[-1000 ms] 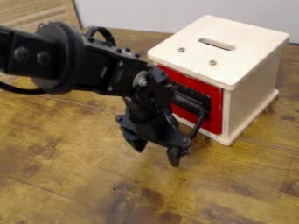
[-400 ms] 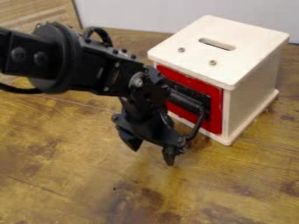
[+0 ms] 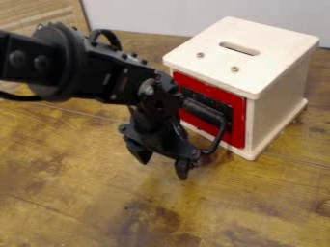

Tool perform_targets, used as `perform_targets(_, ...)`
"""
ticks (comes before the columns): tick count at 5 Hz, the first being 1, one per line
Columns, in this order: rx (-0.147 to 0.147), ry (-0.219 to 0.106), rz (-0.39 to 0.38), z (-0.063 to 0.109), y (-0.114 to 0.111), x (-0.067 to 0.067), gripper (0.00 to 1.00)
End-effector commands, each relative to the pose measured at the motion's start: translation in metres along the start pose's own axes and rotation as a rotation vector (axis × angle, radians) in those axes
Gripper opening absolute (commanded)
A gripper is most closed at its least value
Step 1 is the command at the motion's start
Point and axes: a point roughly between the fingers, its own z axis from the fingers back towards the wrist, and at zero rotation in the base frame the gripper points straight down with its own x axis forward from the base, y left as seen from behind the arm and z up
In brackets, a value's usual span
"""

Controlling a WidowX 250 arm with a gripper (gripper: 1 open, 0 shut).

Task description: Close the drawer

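Slightly leftward now, my gripper (image 3: 160,162) hangs over the bench (image 3: 77,207), jaws apart and empty. Behind it, the red drawer (image 3: 206,101) seems nearly flush in its cream cabinet (image 3: 252,58).

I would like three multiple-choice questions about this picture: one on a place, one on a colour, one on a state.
1. Where is the slot of the cream cabinet?
A. on its top
B. on its side
C. underneath

2. What colour is the drawer front?
A. blue
B. red
C. green

3. How does the gripper stand?
A. clamped on the loop handle
B. lying on the cabinet top
C. jaws spread, holding nothing

Answers:
1 A, the slot shows on the top face.
2 B, red panels show.
3 C, the jaws hang apart above the wooden table.
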Motion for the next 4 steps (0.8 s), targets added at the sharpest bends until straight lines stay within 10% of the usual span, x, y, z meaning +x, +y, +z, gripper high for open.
perform_targets(1,0.014,-0.079,0.026,0.027,0.013,0.016,1.00)
perform_targets(4,0.044,-0.074,0.048,0.027,0.023,0.016,1.00)
